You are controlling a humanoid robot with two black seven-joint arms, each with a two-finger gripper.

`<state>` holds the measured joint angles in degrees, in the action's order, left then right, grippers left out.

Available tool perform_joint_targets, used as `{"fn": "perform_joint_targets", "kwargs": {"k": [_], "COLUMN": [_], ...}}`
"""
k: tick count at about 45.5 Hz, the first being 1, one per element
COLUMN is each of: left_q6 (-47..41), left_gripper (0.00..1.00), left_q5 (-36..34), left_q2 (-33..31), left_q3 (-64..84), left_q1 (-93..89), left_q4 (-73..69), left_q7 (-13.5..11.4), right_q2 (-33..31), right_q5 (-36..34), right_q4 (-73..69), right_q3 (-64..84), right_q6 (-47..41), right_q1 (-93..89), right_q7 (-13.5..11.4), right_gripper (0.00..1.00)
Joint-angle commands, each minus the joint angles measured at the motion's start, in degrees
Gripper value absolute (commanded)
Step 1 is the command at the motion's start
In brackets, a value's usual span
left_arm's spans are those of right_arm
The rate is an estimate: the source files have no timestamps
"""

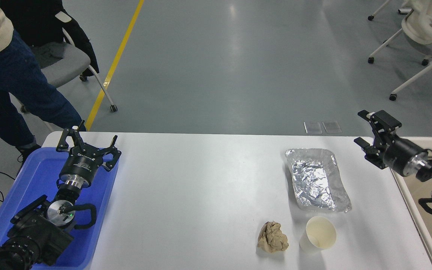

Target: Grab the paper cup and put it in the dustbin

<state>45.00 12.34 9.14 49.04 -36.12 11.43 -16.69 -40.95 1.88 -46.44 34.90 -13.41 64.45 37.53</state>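
Right pincer point(366, 129): fingers spread, holding nothing, arm reaching in from right edge over dustbin point(422, 221) and bench point(201, 195) corner. Left pincer point(88, 144): fingers spread, parked over blue tray point(32, 176). Paper cup point(318, 233): near bench front, beside crumpled brown paper ball point(273, 236), just below foil tray point(317, 179). Grey floor, wheeled chairs beyond.

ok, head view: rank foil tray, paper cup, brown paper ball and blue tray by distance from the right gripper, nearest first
From the right gripper, jaws open, at the table's far right edge:
1. Crinkled silver foil tray, just to its left.
2. Small white paper cup, at the near edge, below the foil tray.
3. Crumpled brown paper ball, left of the cup.
4. Blue plastic tray, at the far left end.
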Motion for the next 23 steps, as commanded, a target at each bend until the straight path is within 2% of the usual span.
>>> {"fn": "perform_joint_targets", "kwargs": {"k": [1, 8, 15, 23], "left_q6": [0.0, 0.0, 0.0, 0.0], "left_gripper": [1.00, 1.00, 1.00, 1.00], "left_q5": [-0.1, -0.1, -0.1, 0.0], "left_q2": [0.0, 0.0, 0.0, 0.0], "left_q3": [0.0, 0.0, 0.0, 0.0], "left_q1": [0.0, 0.0, 0.0, 0.0], "left_q4": [0.0, 0.0, 0.0, 0.0], "left_q7": [0.2, 0.3, 0.3, 0.2], "right_q2": [1.4, 8.0, 14.7, 20.6], "right_q5": [-0.4, 1.1, 10.8, 24.8], "right_q4": [-7.0, -10.7, -11.6, -16.8], "right_q3": [37.4, 50.9, 57.6, 53.5], "right_q6": [-5.3, -17.0, -31.5, -31.6], "right_q1": [23.9, 36.3, 45.5, 53.0], "right_q7": [0.0, -0.4, -0.4, -0.8], "right_gripper": [1.00, 1.00, 1.00, 1.00]}}
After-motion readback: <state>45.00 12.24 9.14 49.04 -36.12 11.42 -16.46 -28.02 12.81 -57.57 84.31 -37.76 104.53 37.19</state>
